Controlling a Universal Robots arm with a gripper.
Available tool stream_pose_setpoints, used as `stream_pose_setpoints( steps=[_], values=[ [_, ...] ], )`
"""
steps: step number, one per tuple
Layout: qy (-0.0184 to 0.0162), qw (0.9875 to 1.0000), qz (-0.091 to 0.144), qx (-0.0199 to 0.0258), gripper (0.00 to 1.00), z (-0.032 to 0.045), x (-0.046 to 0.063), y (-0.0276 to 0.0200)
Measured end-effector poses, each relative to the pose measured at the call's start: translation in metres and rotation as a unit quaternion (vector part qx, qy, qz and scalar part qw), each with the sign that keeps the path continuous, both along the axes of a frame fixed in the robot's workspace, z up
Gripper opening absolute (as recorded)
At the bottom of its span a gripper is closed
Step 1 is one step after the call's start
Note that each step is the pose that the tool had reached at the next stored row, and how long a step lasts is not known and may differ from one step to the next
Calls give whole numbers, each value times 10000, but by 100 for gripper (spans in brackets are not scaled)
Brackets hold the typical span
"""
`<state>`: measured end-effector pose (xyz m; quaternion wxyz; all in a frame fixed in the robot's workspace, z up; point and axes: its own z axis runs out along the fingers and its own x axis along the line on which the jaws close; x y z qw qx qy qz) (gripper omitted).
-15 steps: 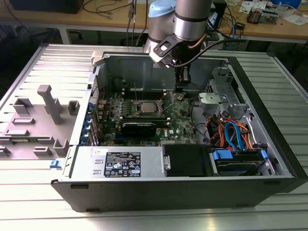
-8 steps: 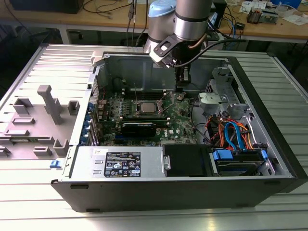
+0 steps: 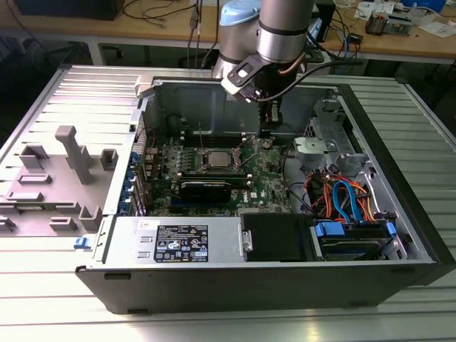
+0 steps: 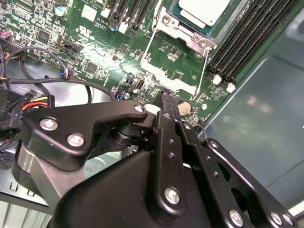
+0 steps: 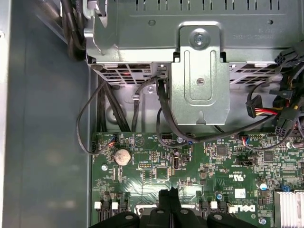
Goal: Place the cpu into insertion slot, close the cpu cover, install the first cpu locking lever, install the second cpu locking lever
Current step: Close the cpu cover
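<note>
Silver-topped, the cpu (image 4: pixel 202 8) sits seated just ahead of the hand (image 4: pixel 166 100), seemingly with the cpu cover (image 4: pixel 183 34) still open. The hand is pinched narrow, holding nothing, short of the two raised wire levers (image 4: pixel 150 43). The cover-closing step looks current; it calls for precise pressing down.

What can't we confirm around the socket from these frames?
- Silver-grey square cpu: cut by the picture edge in the second wrist view; seating unclear.
- Silvery metal cpu cover frame: partly cropped there, tiny in the exterior view; closed or not, unclear.
- Thin wire locking levers: too fine to tell if hooked.
</note>
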<state>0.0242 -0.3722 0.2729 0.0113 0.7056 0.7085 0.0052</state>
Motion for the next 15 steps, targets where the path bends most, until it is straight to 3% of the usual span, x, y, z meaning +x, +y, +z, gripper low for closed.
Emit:
stream_pose_setpoints(
  steps=[4,6,11,15],
  values=[
    [25,10000,65,-8,11,-63,28,1],
    [51,9999,98,-9,11,-70,100,0],
    [52,9999,114,-8,11,-136,105,1],
    [83,9999,115,-8,11,-219,106,1]
  ],
)
